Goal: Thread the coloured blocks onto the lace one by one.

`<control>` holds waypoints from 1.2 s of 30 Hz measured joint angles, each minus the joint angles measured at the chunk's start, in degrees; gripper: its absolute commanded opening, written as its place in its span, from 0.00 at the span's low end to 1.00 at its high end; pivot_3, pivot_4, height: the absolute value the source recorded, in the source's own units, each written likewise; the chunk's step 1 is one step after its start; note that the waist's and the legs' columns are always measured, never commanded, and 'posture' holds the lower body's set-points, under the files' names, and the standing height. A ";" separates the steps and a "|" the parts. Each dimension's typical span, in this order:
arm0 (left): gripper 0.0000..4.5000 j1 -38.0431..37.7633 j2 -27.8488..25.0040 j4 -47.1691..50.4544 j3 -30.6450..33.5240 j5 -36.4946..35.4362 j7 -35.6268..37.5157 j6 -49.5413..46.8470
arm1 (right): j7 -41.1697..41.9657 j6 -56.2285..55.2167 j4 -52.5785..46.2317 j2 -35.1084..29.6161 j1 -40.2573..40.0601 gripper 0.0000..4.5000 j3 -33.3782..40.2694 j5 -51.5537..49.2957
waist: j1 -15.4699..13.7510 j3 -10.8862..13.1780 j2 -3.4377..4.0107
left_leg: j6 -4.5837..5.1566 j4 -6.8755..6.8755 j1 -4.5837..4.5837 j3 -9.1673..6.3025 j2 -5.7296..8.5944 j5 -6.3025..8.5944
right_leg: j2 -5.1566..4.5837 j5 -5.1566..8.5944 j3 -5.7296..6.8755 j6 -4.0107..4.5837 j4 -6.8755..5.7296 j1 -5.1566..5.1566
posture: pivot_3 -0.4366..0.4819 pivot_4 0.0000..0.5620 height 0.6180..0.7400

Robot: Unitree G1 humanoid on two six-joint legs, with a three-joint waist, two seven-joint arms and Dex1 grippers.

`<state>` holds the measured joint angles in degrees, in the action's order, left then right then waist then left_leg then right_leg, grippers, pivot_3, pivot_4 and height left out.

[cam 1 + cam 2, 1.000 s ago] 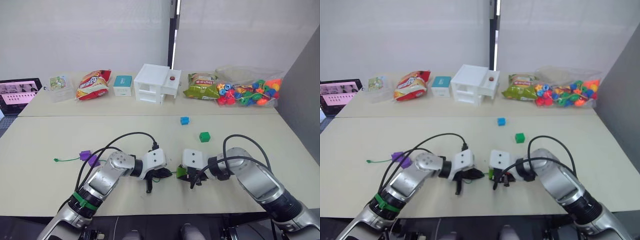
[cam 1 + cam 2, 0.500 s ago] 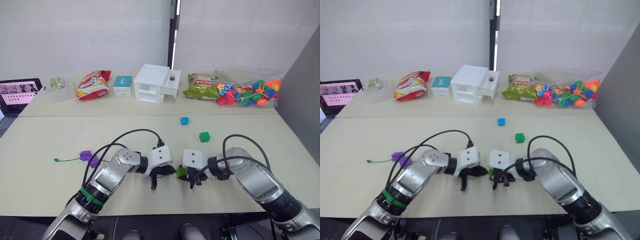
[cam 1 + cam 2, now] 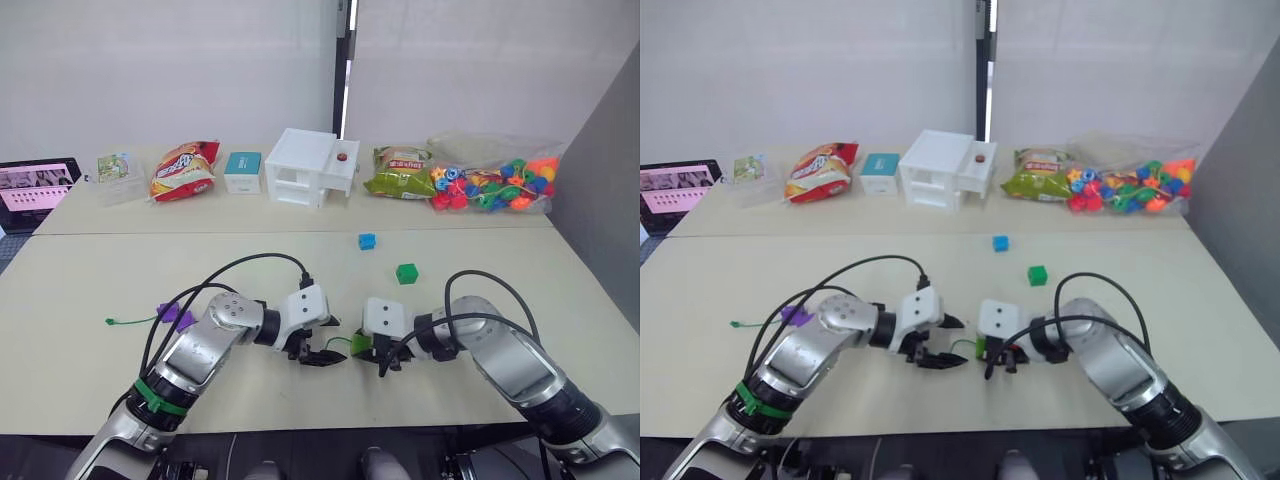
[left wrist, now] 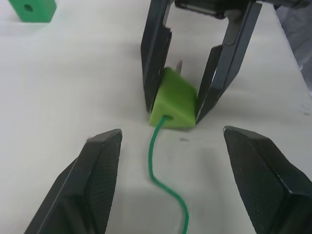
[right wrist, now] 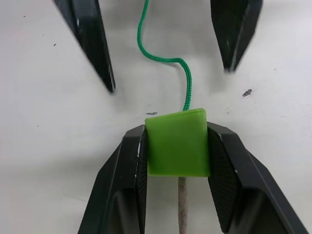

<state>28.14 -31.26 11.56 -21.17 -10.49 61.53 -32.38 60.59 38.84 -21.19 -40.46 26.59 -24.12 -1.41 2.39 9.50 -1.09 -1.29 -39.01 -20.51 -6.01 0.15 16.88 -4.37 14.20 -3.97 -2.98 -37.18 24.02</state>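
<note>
- Two fingers of my right gripper [image 5: 178, 192] clamp the light green block [image 5: 177, 142] against the table [image 3: 90, 290].
- My left gripper [image 4: 170, 195] faces it with jaws spread wide, holding nothing.
- Through the block runs the lace [image 4: 161, 165]; its pale stiff tip [image 5: 182, 204] pokes out on my right gripper's side.
- Beyond, the dark green block [image 3: 407, 273] and blue block [image 3: 368, 241] lie loose, well apart.
- Near my left arm, a purple block [image 3: 172, 313] sits on the lace.

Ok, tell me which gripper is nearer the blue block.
Right. The right gripper sits nearer below the blue block; the left gripper lies farther toward the robot's left.
</note>
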 measured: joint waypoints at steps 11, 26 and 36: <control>0.79 1.87 0.88 1.88 -0.95 -0.81 -0.21 -0.88 | -0.56 3.46 -6.58 -3.73 -3.67 1.00 6.33 -4.84 | -0.47 0.01 -0.01 | 0.00 -0.01 -0.20 0.00 0.03 0.00 | -0.02 0.00 0.01 0.00 0.05 0.12 | 0.48 0.27 1.00; 0.79 7.28 7.16 -8.97 -11.61 7.18 -0.65 4.79 | -1.85 2.86 -8.62 -8.86 -11.40 1.00 12.23 -9.18 | -1.34 0.02 -0.03 | 0.00 -0.05 -0.22 0.03 0.03 0.00 | -0.01 0.00 0.00 0.00 0.08 0.11 | 0.48 0.27 1.00; 0.29 7.58 8.09 -10.69 -12.16 8.89 -0.06 7.52 | -3.26 1.19 -6.33 -8.47 -11.99 1.00 11.88 -9.25 | -1.49 0.02 -0.02 | 0.00 -0.08 -0.18 0.03 0.03 0.00 | -0.02 0.00 0.00 0.00 0.08 0.05 | 0.48 0.27 1.00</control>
<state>35.72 -23.17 0.87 -33.33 -1.61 61.47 -24.86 57.33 40.04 -27.52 -48.93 14.60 -12.23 -10.65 0.90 9.51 -1.12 -1.29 -39.09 -20.69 -5.98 0.18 16.88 -4.39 14.20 -3.97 -2.98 -37.10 24.07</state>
